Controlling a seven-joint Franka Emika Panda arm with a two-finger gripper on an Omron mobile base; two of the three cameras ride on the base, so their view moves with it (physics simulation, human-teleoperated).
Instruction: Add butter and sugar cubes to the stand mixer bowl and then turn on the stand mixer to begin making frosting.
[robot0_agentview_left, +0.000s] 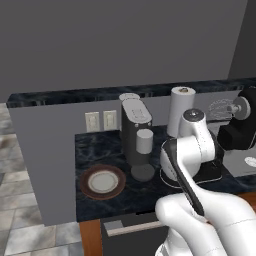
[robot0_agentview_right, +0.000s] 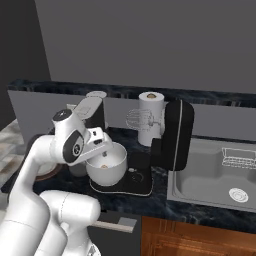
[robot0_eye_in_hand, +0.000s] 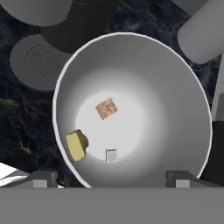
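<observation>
Butter (robot0_eye_in_hand: 76, 146) lies inside the stand mixer bowl (robot0_eye_in_hand: 175, 105), against the lower part of its wall, and the sugar cubes (robot0_eye_in_hand: 106, 108) rest on the bowl's floor: one tan cube near the middle, one whitish cube (robot0_eye_in_hand: 112, 155) just beside the butter. Judging by this, the adding part of the task looks finished. The gripper (robot0_eye_in_hand: 109, 178) hangs over the bowl, looking straight down into it, with its two finger tips standing wide apart and nothing between them, so it is open and empty.

From the right base view the bowl (robot0_agentview_right: 107, 167) sits on the flat black base of the stand mixer (robot0_agentview_right: 172, 137), on the dark desk (robot0_agentview_right: 160, 202) next to the sink (robot0_agentview_right: 212, 182). The mixer's head is tilted up and the wire whisk (robot0_agentview_right: 136, 120) stands well above and behind the bowl, not inside it. The white arm reaches over the bowl's rim from the left.

What remains, as I read it, is switching the mixer on. A round knob (robot0_agentview_right: 131, 170) on the base, just beside the bowl's foot, may be the control, though that cannot be confirmed from these views. The hand would need to leave the bowl and go to it
</observation>
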